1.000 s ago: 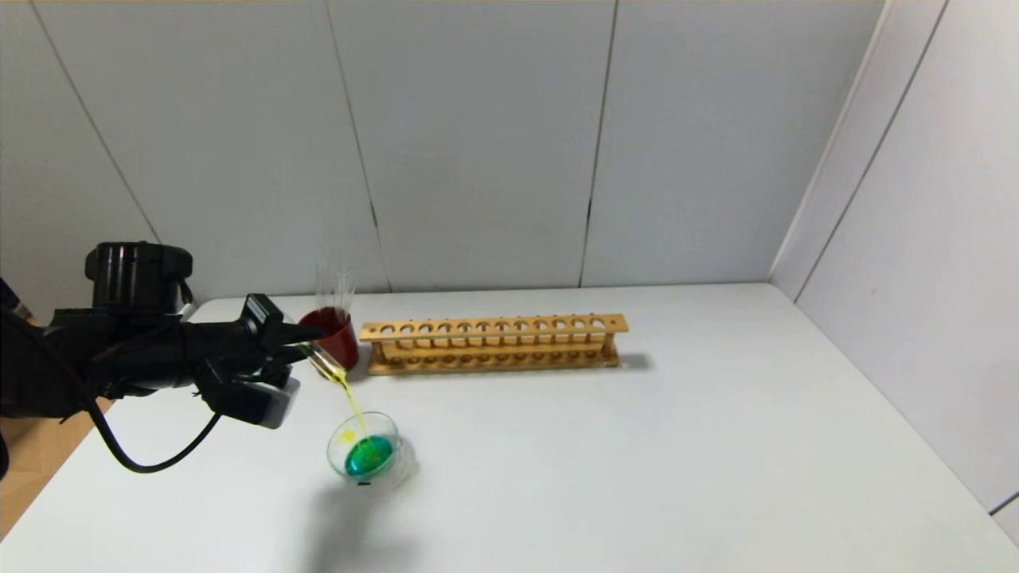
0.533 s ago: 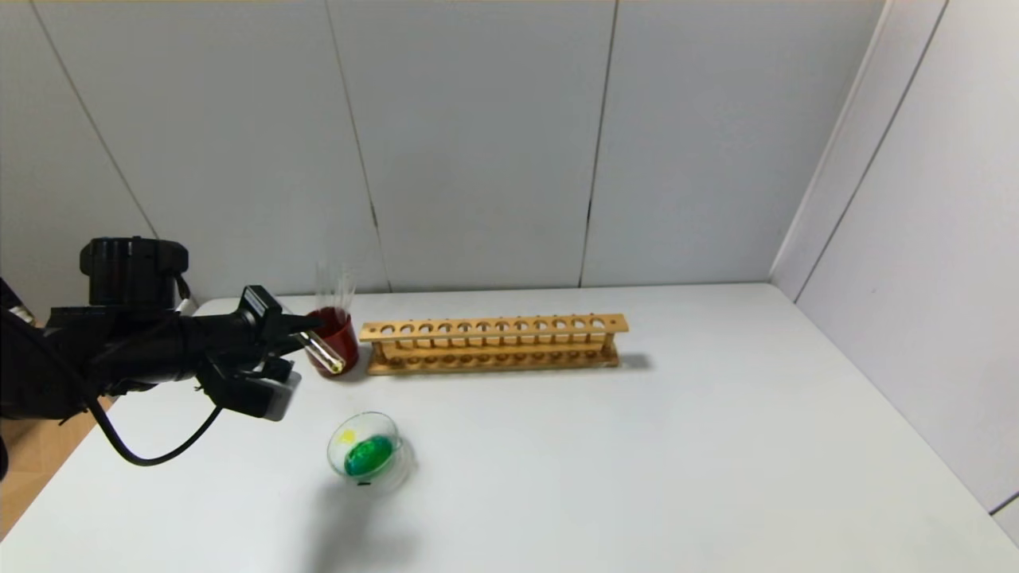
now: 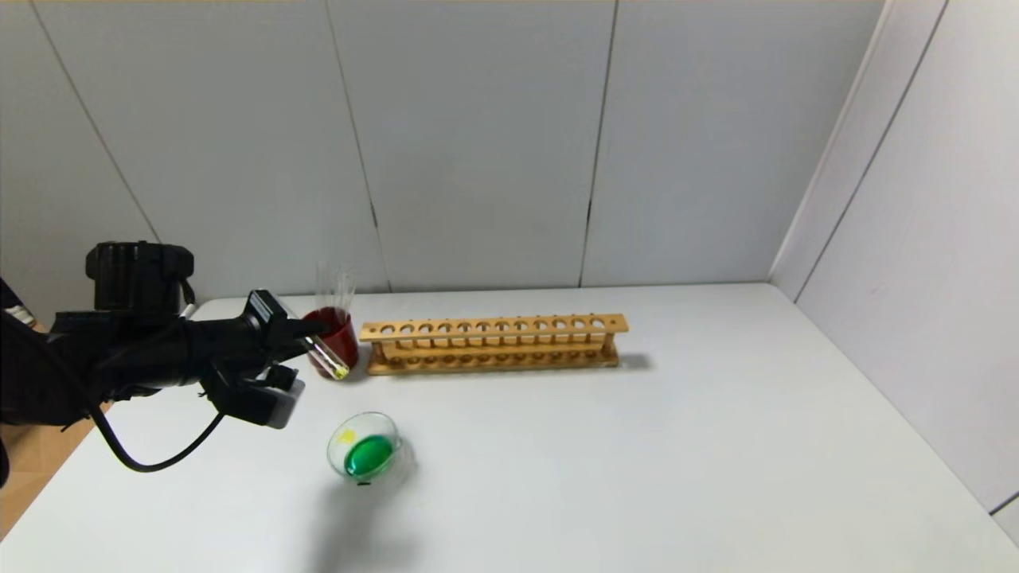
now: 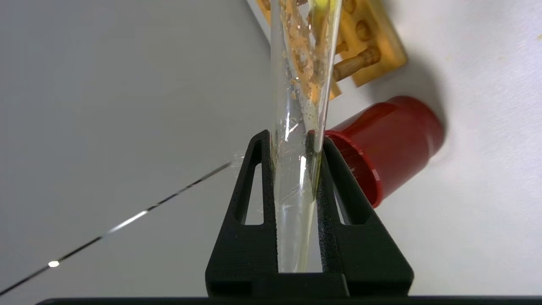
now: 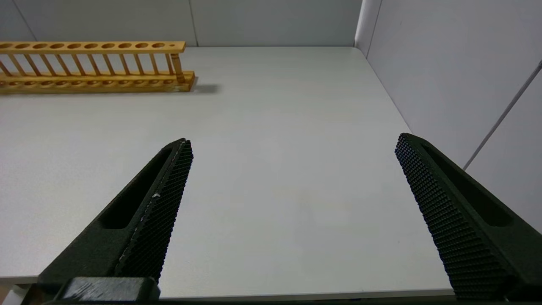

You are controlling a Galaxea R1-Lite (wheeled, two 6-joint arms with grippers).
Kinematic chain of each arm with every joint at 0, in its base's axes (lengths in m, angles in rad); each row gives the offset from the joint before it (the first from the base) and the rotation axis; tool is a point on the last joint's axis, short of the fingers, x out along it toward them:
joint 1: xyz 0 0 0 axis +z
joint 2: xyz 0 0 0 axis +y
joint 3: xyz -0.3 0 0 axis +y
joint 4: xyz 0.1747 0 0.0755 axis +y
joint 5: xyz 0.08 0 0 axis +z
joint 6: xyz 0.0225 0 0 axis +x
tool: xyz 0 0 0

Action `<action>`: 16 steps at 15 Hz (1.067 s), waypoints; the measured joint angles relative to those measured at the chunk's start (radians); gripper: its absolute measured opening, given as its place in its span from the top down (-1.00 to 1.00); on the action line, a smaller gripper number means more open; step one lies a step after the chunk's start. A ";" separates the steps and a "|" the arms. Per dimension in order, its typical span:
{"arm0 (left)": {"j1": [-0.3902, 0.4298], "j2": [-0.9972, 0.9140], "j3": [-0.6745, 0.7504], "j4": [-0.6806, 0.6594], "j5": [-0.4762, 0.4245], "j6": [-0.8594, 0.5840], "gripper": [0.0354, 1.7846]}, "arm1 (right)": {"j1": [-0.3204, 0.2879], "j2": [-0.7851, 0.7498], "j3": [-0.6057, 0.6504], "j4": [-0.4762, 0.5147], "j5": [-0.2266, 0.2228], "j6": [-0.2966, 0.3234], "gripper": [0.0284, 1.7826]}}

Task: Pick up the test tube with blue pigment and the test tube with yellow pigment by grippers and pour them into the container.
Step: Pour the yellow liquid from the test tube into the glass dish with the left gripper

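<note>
My left gripper is shut on the test tube with yellow pigment, held tilted with its mouth down just in front of the red cup. In the left wrist view the tube sits between the closed jaws of the gripper and holds only a thin yellow film and a drop. The container, a low clear glass dish, stands on the table below and nearer, holding green liquid with a yellow spot at its rim. I cannot make out the test tube with blue pigment. My right gripper is open and empty over the table's front right.
A dark red cup with clear tubes stands at the back left and shows in the left wrist view. A wooden tube rack stands empty to its right, also in the right wrist view. Walls close the back and right.
The yellow stream from the tube into the dish has stopped. My left gripper still holds the tube in front of the red cup. The liquid in the dish has turned a more even green.
</note>
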 joint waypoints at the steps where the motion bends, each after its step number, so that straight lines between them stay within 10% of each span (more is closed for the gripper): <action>1: 0.000 -0.003 0.000 -0.014 0.004 0.017 0.68 | 0.000 0.000 0.000 0.000 0.000 0.000 -0.96; 16: -0.007 -0.021 0.047 -0.033 0.053 0.173 0.68 | 0.000 0.000 0.000 0.000 0.000 0.000 -0.96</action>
